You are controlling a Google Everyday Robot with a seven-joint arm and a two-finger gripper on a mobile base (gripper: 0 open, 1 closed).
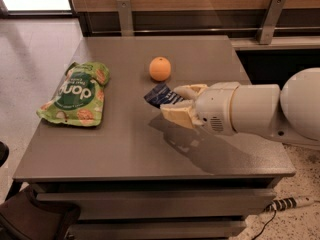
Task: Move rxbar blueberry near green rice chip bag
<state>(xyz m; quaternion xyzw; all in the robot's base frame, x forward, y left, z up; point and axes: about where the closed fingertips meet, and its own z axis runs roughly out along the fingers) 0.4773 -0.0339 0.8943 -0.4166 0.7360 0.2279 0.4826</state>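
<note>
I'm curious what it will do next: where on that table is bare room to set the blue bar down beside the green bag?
The gripper holds the bar over the middle of the table. Bare table lies between the bag and the orange, along the front edge, and behind the bag. Crowded only around the gripper, close to the orange.

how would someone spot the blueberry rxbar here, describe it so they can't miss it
On the grey table, look just in front of the orange, where the gripper reaches in from the right. The rxbar blueberry is the small flat bar pinched in its fingers: the only dark navy thing there, far smaller than the green rice chip bag at left.
</note>
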